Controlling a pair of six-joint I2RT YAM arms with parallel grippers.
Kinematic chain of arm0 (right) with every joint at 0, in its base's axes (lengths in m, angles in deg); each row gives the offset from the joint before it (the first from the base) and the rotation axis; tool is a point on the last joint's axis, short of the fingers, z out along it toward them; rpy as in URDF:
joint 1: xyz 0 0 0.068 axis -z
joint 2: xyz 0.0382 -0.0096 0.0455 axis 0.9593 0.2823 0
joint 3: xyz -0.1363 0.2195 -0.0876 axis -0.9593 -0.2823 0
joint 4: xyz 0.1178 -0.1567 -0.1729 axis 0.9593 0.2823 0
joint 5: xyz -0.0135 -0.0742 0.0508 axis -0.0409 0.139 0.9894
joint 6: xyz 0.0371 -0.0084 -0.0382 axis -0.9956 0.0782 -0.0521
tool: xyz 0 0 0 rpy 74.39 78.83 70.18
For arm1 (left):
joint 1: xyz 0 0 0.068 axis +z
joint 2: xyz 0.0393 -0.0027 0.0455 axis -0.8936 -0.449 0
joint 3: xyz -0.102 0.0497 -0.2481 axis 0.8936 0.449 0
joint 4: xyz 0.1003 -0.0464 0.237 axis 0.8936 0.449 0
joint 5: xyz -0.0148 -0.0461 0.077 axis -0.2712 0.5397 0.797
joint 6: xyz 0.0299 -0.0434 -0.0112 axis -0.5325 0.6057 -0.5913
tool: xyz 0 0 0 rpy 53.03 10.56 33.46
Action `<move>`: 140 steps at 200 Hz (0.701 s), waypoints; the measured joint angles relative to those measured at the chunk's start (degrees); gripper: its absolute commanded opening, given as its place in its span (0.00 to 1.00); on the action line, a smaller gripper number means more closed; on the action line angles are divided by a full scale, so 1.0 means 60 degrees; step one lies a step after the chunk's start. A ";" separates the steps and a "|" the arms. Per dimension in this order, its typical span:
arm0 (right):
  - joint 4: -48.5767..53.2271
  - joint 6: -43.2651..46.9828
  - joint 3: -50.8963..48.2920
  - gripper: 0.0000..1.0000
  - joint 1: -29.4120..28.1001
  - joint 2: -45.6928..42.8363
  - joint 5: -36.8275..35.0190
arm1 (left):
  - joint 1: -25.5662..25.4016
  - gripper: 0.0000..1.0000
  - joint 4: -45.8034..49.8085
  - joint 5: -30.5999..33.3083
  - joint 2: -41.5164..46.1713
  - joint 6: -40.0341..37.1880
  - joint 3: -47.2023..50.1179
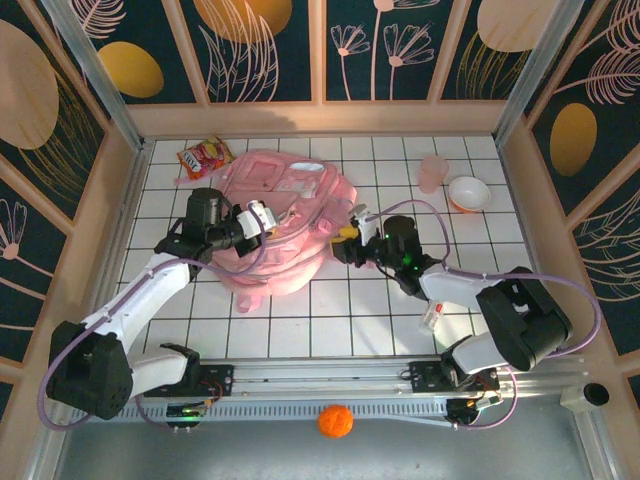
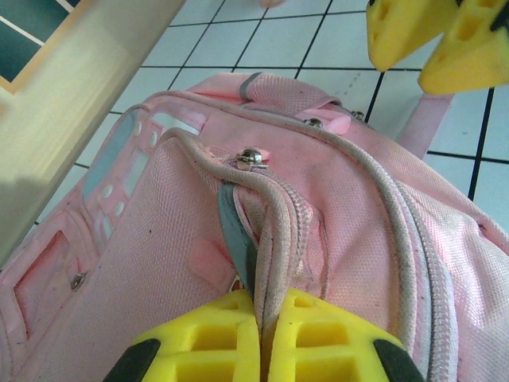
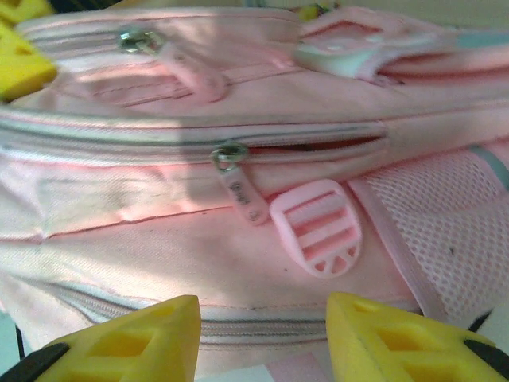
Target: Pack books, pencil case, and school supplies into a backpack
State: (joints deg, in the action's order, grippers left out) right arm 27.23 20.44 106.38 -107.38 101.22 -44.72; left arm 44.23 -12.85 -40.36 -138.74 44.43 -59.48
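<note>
Two grippers are at the backpack (image 1: 295,195), one on each flank. From the overhead camera I see the pink bag lying flat on the white-tiled table (image 1: 340,315), left of centre and toward the back. My left gripper (image 1: 266,217) reaches in from the left onto the bag's upper face. My right gripper (image 1: 348,233) comes in at the bag's right edge.

On the left wrist feed the yellow fingers (image 2: 199,338) are pressed together with the bag's zip edge pinched between them. A cream zip tape and a grey strip run straight down into the seam between the pads. A metal slider (image 2: 251,157) sits farther up that same zip line. The other arm's yellow fingertips show in the upper right corner of this feed.

On the right wrist feed the fingers (image 3: 119,346) stand wide apart with nothing between them, and the bag's side wall is right ahead. I cannot tell whether the tips touch the fabric. Facing them is a zip gaping slightly, with a metal zipper pull (image 3: 238,183) hanging down and a pink buckle (image 3: 318,227) just beside it.

A white oblong item (image 1: 433,316) with red marks lies on the tiles just beside my right forearm, apart from the bag. A red-orange snack bag (image 1: 203,156) lies at the bag's far left corner. A pink cup (image 1: 432,174) and a white bowl (image 1: 469,193) stand near each other at the far right.
</note>
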 measured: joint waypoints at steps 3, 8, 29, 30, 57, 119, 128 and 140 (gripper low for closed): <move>-0.0102 0.0153 -0.0011 0.45 -0.0004 0.0029 0.0040 | 0.0007 0.00 0.0000 -0.0025 0.0004 0.0004 0.0011; -0.0291 0.0375 -0.0025 0.45 -0.0004 0.0087 0.0113 | 0.0007 0.00 -0.0004 -0.0069 0.0015 0.0036 0.0025; -0.0947 0.1191 -0.0084 0.45 -0.0022 0.0321 0.0335 | 0.0015 0.00 -0.0066 -0.0178 0.0015 0.0138 0.0095; -0.0962 0.1209 -0.0084 0.45 -0.0022 0.0328 0.0342 | 0.0015 0.00 -0.0066 -0.0186 0.0015 0.0135 0.0098; -0.1424 0.1883 -0.0025 0.45 -0.0033 0.0576 0.0412 | 0.0015 0.00 -0.0127 -0.0237 0.0015 0.0168 0.0127; -0.1508 0.2674 0.0674 0.44 -0.0393 0.1555 0.0361 | 0.0015 0.00 -0.0219 -0.0342 0.0015 0.0171 0.0182; -0.1555 0.2685 0.0703 0.44 -0.0412 0.1650 0.0321 | 0.0015 0.00 -0.0222 -0.0357 0.0015 0.0171 0.0182; -0.1617 0.2703 0.0743 0.43 -0.0433 0.1759 0.0255 | 0.0025 0.00 -0.0229 -0.0397 0.0015 0.0175 0.0182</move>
State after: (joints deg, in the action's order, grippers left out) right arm 17.52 36.66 110.84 -109.98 111.78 -43.19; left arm 44.38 -14.22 -42.75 -138.65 45.48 -58.39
